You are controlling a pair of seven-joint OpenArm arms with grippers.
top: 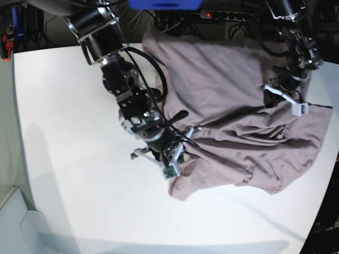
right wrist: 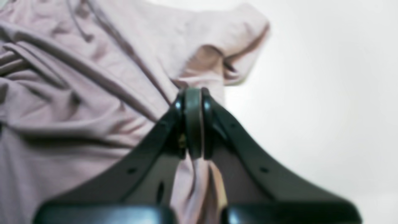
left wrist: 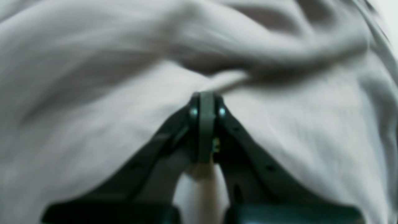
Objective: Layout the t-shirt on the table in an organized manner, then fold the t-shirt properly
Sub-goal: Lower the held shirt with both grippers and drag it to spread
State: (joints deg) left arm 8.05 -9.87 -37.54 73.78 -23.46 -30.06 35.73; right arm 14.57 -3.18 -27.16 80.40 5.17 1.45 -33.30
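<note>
The mauve-pink t-shirt (top: pixel 228 90) lies rumpled over the right half of the white table (top: pixel 69 132), with deep folds across its middle. My right gripper (top: pixel 177 153) is shut on the shirt's near left edge. In the right wrist view the jaws (right wrist: pixel 192 93) are closed with cloth (right wrist: pixel 93 77) bunched between them, and a sleeve (right wrist: pixel 224 37) lies just beyond. My left gripper (top: pixel 270 95) is shut on the shirt's right side. In the left wrist view its jaws (left wrist: pixel 206 99) pinch a fold of the cloth (left wrist: pixel 311 130).
Cables and a power strip (top: pixel 222 15) run along the table's back edge. The shirt's right side reaches the table's right edge (top: pixel 331 137). The table's left half (top: pixel 53 174) and front (top: pixel 159 222) show bare white surface.
</note>
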